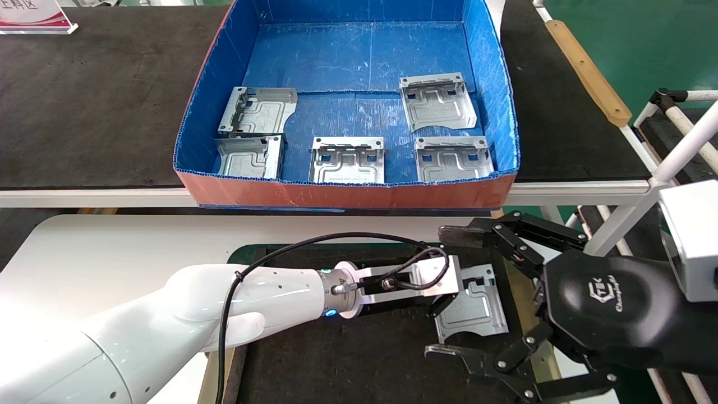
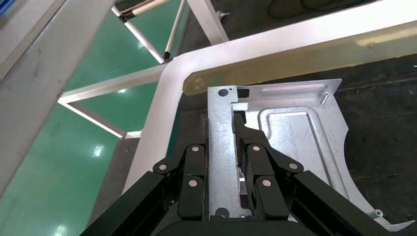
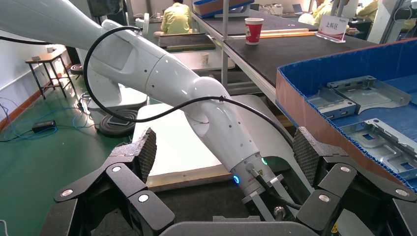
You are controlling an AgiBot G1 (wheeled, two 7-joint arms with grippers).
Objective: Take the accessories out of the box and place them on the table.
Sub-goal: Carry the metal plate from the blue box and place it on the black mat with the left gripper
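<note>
The left gripper (image 2: 223, 147) reached across the table (image 1: 112, 247) from the robot's left and pinched one plate (image 1: 474, 306), one finger (image 2: 192, 172) outside its flanged edge and the other (image 2: 258, 167) on its ribbed face. That plate lay flat on the dark mat (image 1: 364, 359), near the mat's right edge and beside the tan strip (image 2: 295, 64) that borders it. In the left wrist view the plate's curved notch faced right, along the strip.

The right gripper (image 1: 449, 292) hung at the table's right edge, its fingers spread wide, one pad (image 3: 146, 152) and the other (image 3: 306, 155) well apart with nothing between them. In the head view the held plate lay between those two fingers.

The box (image 1: 348, 193) sat on the bench behind the table, its near wall at the bench's front edge. Five more plates rested inside: two on the left, one (image 1: 259, 109) just behind the other (image 1: 249, 157); one (image 1: 348, 160) at the middle of the near wall; and two on the right, one (image 1: 437, 101) behind the other (image 1: 453, 159).
</note>
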